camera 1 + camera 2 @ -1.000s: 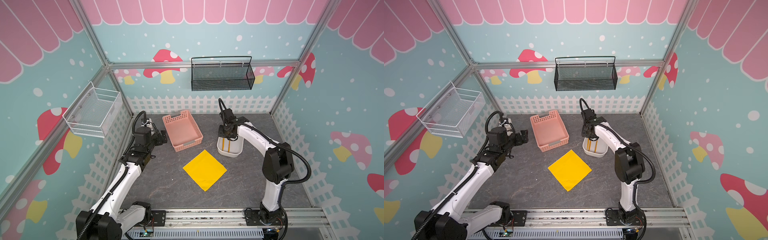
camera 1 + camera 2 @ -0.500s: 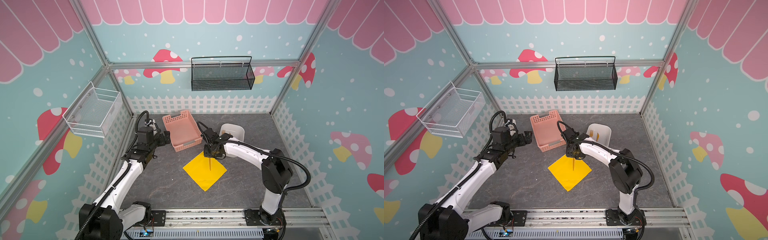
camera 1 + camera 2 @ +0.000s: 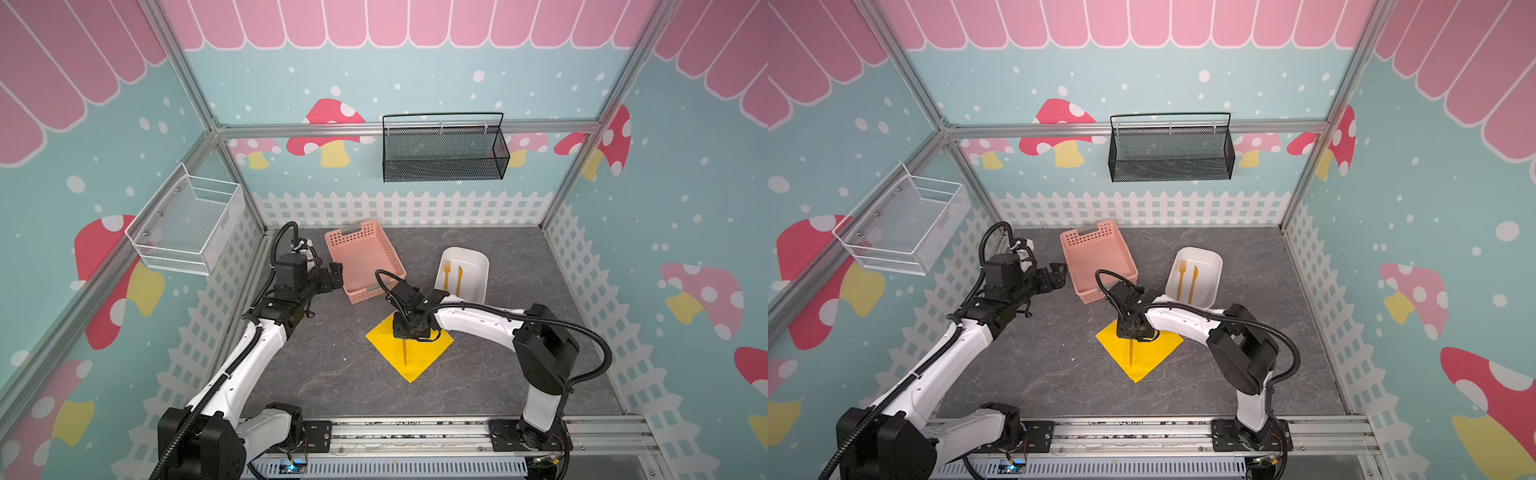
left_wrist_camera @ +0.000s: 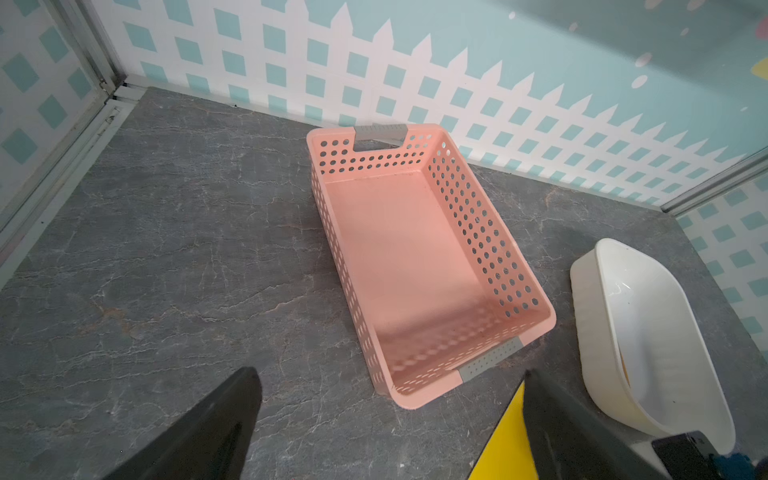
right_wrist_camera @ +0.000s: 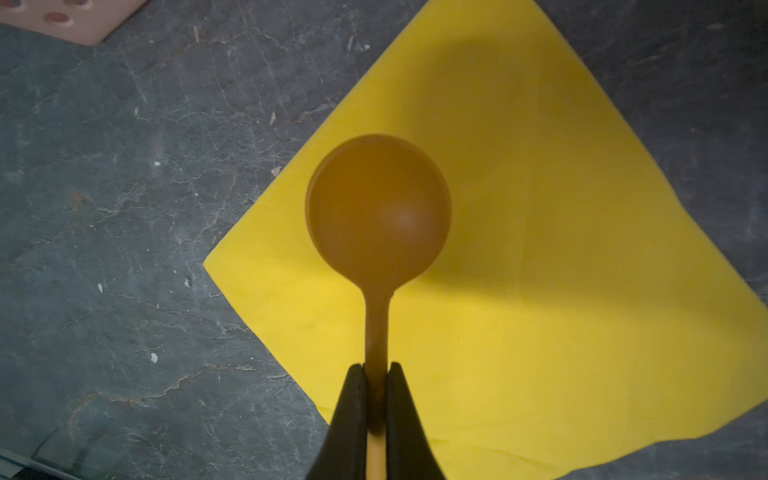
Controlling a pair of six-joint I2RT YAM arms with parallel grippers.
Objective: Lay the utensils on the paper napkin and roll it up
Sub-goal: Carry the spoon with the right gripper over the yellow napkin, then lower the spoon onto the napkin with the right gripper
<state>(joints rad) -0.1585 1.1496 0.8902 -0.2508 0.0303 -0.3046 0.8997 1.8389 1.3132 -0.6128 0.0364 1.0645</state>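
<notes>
Orange plastic spoon (image 5: 378, 208) is being pinched by its handle in the closed jaws of the right gripper (image 5: 377, 368). It is hanging over the yellow paper napkin (image 3: 419, 357), which is lying flat on the grey tabletop (image 3: 332, 374). At one o'clock from the napkin in both top views, a fork (image 3: 447, 274) and knife (image 3: 460, 276) are resting in the white tub (image 3: 478, 266). At eleven o'clock the pink basket (image 3: 361, 262) is sitting. The left gripper (image 3: 336, 275), jaws spread wide and holding nothing, is hovering beside the basket at ten o'clock.
</notes>
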